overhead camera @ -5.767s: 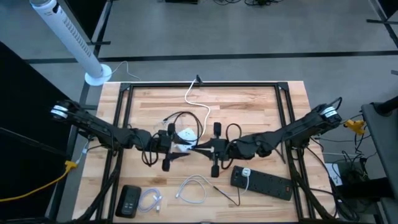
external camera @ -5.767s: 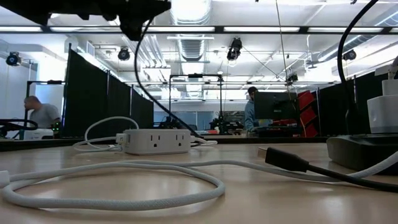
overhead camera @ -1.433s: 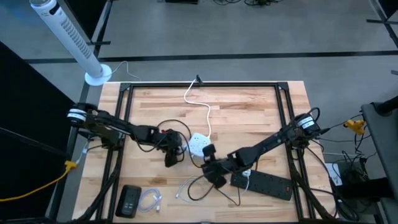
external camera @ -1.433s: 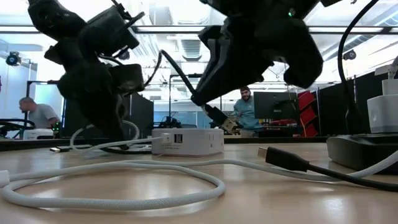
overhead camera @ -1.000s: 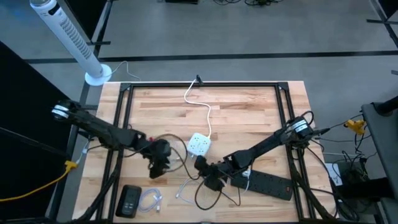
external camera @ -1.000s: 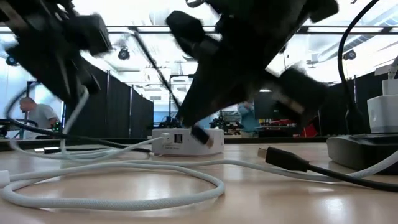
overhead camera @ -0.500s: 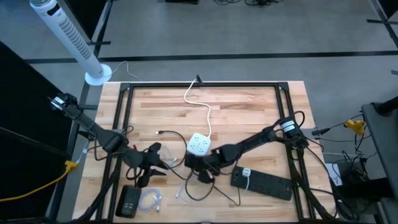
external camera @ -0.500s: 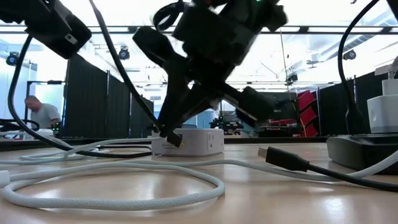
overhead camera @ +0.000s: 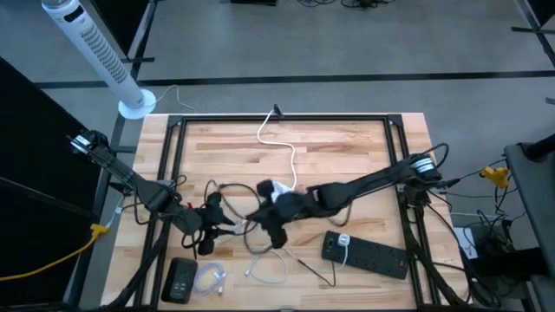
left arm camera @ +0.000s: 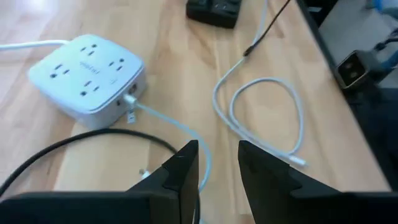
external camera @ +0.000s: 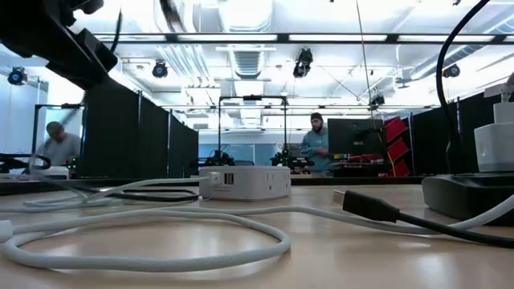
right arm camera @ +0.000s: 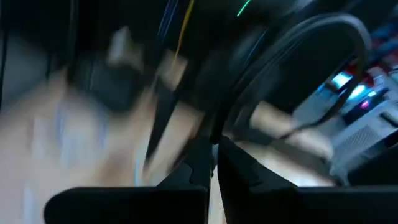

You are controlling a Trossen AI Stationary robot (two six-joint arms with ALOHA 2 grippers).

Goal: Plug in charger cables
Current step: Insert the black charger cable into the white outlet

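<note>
A: High view. Left gripper [overhead camera: 206, 236] low at the table's near-left, among thin black and white charger cables [overhead camera: 227, 214]; fingers part-open, hold on anything not readable from above. Right gripper [overhead camera: 274, 227] reaching across the middle just beside the square white socket cube [overhead camera: 276, 192], pinched shut; probably placed there to bring a plug to the cube. Long black power strip [overhead camera: 365, 254] well right, white coiled cable [overhead camera: 270, 264] at the near edge, unused.

B: Low view?

A: Only the left gripper visible, dark, fingers included, top-left. Shows the cube's side face [external camera: 244, 182] with small ports, a black plug end [external camera: 364, 206] lying free on the wood, a thick white cord looping in front. People far behind, not involved.

B: Left wrist?

A: Fingers [left arm camera: 184, 171] narrowly apart, nothing visibly between them. Shows what above hides: a white cable already seated in the cube's side [left arm camera: 131, 99], running toward the fingers.

B: Right wrist?

A: Blurred. Fingers [right arm camera: 200, 163] together; contents not discernible. Black cable arcs past.
</note>
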